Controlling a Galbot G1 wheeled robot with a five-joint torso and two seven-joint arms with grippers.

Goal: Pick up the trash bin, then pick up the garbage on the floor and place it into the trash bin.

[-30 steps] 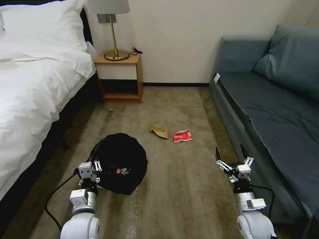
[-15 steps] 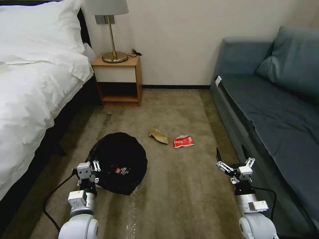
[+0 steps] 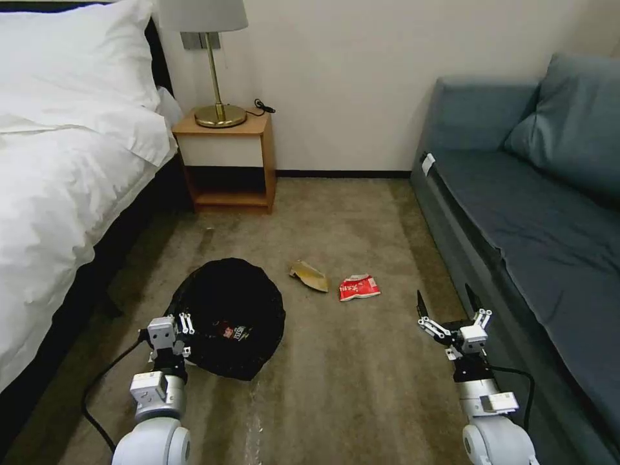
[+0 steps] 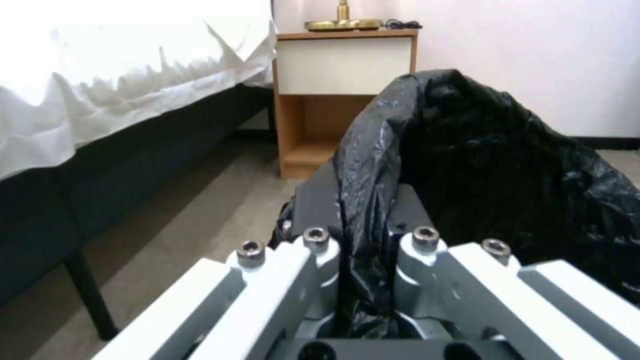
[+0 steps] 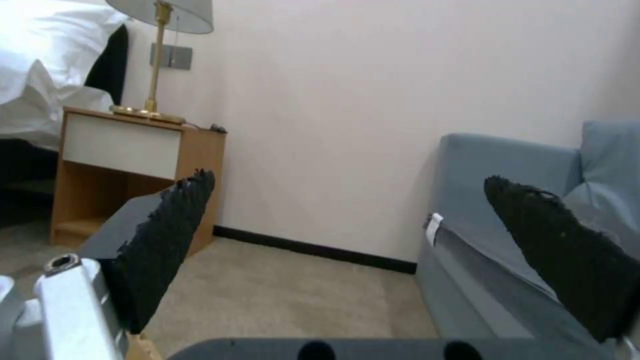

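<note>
litter on the carpet lies ahead of both grippers, and the right gripper has the freer claim on it. its fingers stand wide apart with nothing between them, held low beside the sofa. the red-and-white packet sits ahead of that gripper and off toward the robot's midline, near but not touching; the gold-brown wrapper is just beyond it on the same side, its long axis running slantwise across the gripper's line of approach. so the reach, as i judge it, goes forward and inward.

the left gripper is clamped on the left rim of the trash bin, black liner pinched between its closed jaws in the left wrist view. the bin's mouth opens just to the right of that gripper, well short of the wrapper. a dark printed packet lies inside it.
</note>
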